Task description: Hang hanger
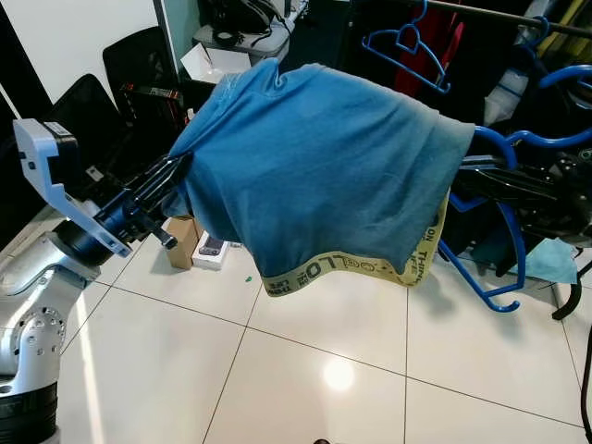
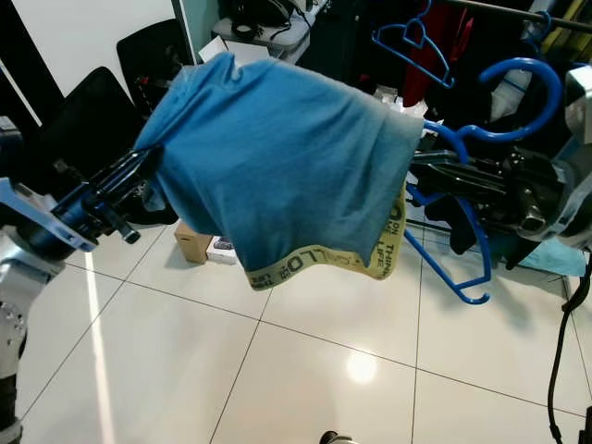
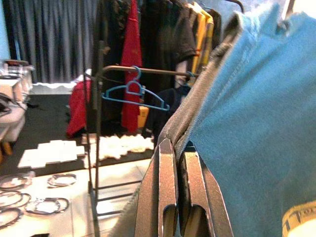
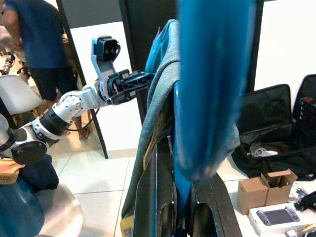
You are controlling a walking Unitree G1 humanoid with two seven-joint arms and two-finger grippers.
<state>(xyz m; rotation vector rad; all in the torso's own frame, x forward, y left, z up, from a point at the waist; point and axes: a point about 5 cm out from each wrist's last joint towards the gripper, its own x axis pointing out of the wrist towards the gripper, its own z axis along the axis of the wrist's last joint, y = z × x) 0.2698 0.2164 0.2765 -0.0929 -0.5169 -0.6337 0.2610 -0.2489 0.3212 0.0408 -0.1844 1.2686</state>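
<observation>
the left gripper is raised at the left of the scene, its 2 black fingers pressed together on the edge of a blue t-shirt. the right gripper is held at the right, its fingers pinched on a blue hanger whose curved bar runs between them in the right wrist view. the t-shirt is draped over the hanger and stretched between the 2 grippers, held above the white tiled floor; a yellow printed band is seen along its lower hem. the hanger's hook is seen curving upward at the right, beside the right arm, and its lower arm is shown sweeping down to a small hooked end near the floor. behind the shirt, a clothes rail is seen with a second blue hanger hung on it, along with red, black and yellow garments. small cardboard boxes are seen on the floor below the shirt. a person in a dark blue top is seen standing in the right wrist view.
</observation>
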